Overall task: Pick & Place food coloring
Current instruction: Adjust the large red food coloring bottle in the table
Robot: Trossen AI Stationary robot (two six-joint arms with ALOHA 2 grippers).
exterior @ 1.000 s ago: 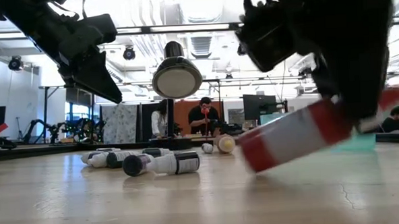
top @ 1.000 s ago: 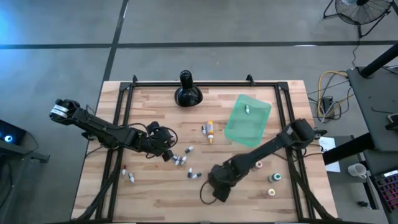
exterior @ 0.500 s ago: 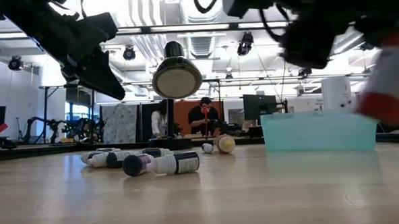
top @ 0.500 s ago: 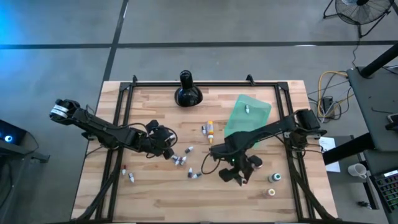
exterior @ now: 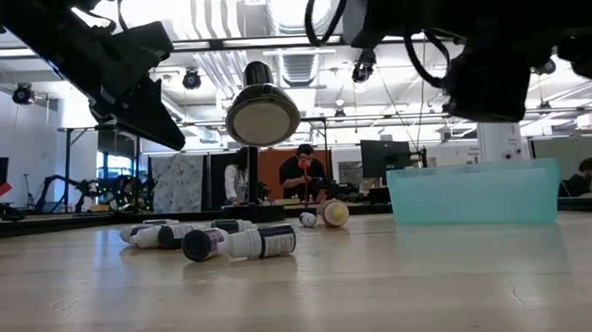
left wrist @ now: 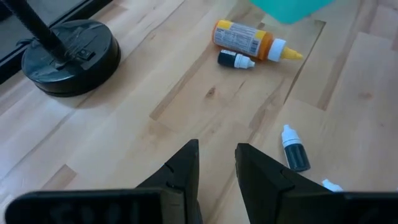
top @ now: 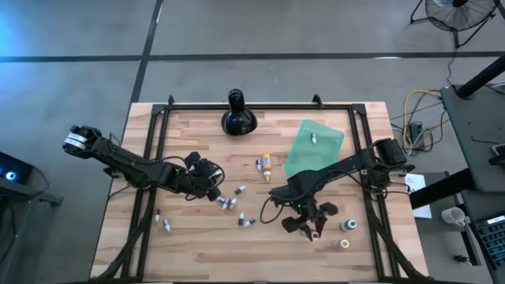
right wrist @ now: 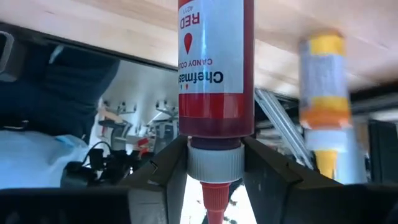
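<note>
- The right gripper (top: pixel 309 230) hangs over the right half of the table (top: pixel 197 252), its two fingers pinching one red dropper bottle (right wrist: pixel 215 68) at the cap end; the right wrist view shows the label reading "RED" and the red nozzle between the fingers.
- In that same view one yellow-and-orange bottle (right wrist: pixel 325 93) stands just beyond the red one, blurred.
- The left gripper (top: pixel 211 180) is over the left-centre of the table; in the left wrist view its two fingers (left wrist: pixel 186 171) stand a narrow gap apart with nothing between them.
- One teal open bin stands toward the right rear, with one tiny vial (top: pixel 313 139) in it.
- One orange dropper (top: pixel 267 166) lies mid-table with one dark vial (left wrist: pixel 235 60) touching its side.
- A loose cluster of about five small vials (top: pixel 230 201) lies just beside the left gripper; two more (top: pixel 162 221) lie near the left front.
- Two bottles (top: pixel 345 233) sit at the right front, just beside the right gripper.
- One black long-necked object (top: pixel 238 114) stands at the rear.
</note>
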